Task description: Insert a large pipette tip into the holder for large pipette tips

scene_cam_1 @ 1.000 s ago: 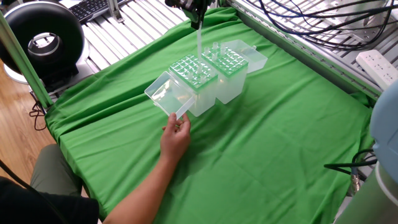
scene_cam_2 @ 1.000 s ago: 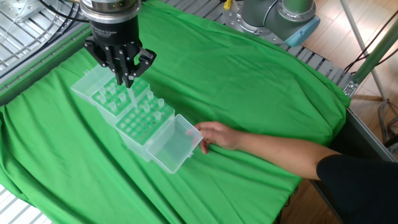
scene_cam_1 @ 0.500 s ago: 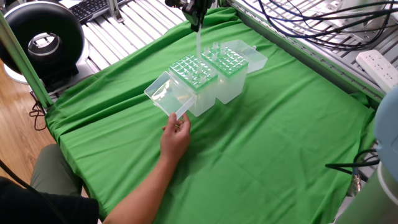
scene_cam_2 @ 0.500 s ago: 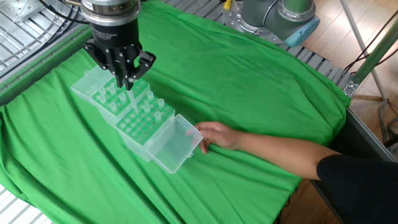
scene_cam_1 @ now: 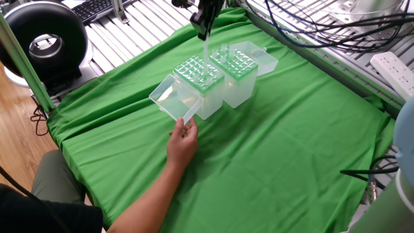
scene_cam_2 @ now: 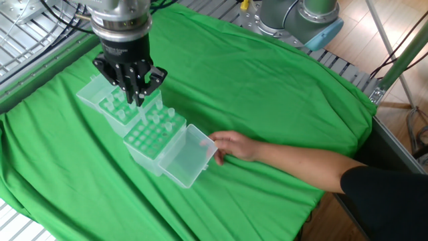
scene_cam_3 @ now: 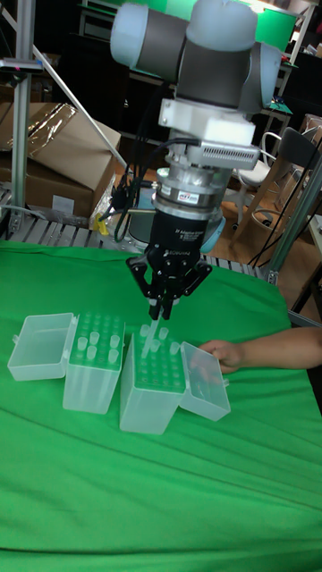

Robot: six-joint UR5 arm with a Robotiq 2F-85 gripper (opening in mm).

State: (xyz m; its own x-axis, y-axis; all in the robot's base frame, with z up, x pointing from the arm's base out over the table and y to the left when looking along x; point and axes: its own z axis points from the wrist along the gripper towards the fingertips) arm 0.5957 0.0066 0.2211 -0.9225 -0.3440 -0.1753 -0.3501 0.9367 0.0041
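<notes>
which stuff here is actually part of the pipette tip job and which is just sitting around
Part of the job:
- gripper, jaws shut on the large pipette tip
- holder for large pipette tips, lid open
- person's hand by that lid

Just lying about:
- shorter tip box
- keyboard
- power strip

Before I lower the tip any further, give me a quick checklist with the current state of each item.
1. Gripper shut on the pipette tip: ok.
2. Tip upright: ok, it hangs straight down in the fixed views.
3. Tip over the taller box, not the shorter box: ok in the tall view.
4. Tip lined up with an empty hole in the grid: cannot tell, too small to see.
5. Taller box's lid open and clear of the grid: ok.
6. Person's hand away from the descent path: ok, it touches the outer edge of the open lid beside the box.
</notes>
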